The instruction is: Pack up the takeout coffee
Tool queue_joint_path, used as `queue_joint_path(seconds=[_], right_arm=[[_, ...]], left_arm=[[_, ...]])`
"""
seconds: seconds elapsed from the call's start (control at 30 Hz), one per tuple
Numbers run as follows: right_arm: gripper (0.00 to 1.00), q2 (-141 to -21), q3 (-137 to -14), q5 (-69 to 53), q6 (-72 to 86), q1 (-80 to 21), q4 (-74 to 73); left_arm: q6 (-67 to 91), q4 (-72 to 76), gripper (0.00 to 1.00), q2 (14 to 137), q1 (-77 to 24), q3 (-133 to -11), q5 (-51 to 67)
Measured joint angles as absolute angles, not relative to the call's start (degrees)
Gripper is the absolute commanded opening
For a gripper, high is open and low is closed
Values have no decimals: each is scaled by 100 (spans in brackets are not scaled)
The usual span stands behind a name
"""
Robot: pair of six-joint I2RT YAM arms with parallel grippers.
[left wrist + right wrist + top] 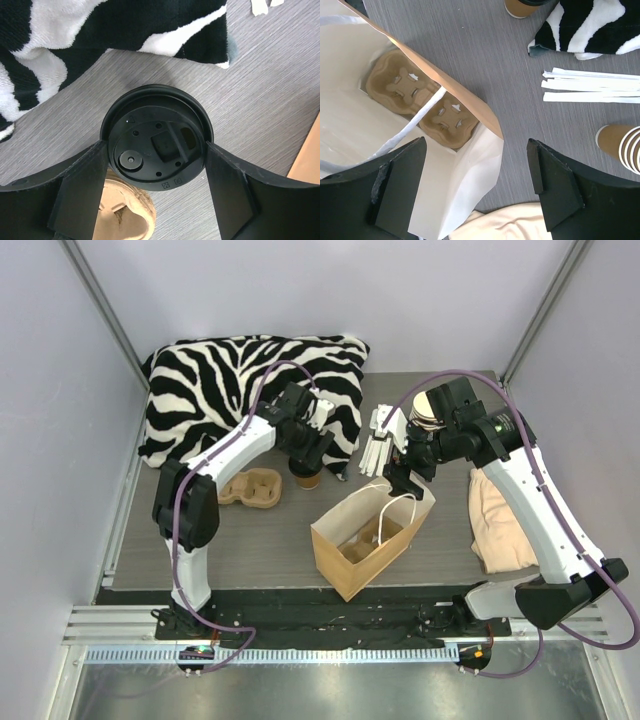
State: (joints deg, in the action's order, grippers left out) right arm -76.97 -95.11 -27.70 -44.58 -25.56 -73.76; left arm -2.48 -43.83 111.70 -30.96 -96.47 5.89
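Basically, you're at step one: small tan paper cup w/ black plastic lid stands on grey tabletop near the brown paper bag, not packed yet. Left gripper straddles the lid, fingers about touching; can't tell if it's gripped. Right gripper hangs wide apart, empty, over the bag.

Grey wood-grain tabletop. Items resting directly on it:
- zebra-striped cushion, rear left;
- moulded cup carrier, just in front of the cushion;
- takeout coffee, upright, beside the carrier;
- open paper bag, near centre;
- wrapped straws;
- stack of cups, rear right;
- cream cloth, right edge.
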Motion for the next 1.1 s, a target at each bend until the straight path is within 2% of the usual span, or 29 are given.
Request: queue_joint_path(seconds=[0.2,0.27,0.63,1.0,1.1], right_arm=[[90,-7697,-9522,-2746,-4458,-2556,-7378],[93,-7697,-9524,-2727,-4458,-2556,-7376],[100,-7695,-9524,-2528,-4080,-2556,-7356],[100,-7671,-9695,-2228,-3269,-2539,-7336],[100,-7647,-9703,-2161,-3052,-2528,-7358]], left_arm=[[-349,-4383,73,11174,-3135,-9647,513],[-373,-4383,72,11174,-3168,-9647,464],[-674,-4062,70,10984,-3529,-9288,-47],[-690,-4021,35,10822,-3538,-9115,34],[-692,-4123,33,10707,-3529,-9035,156]])
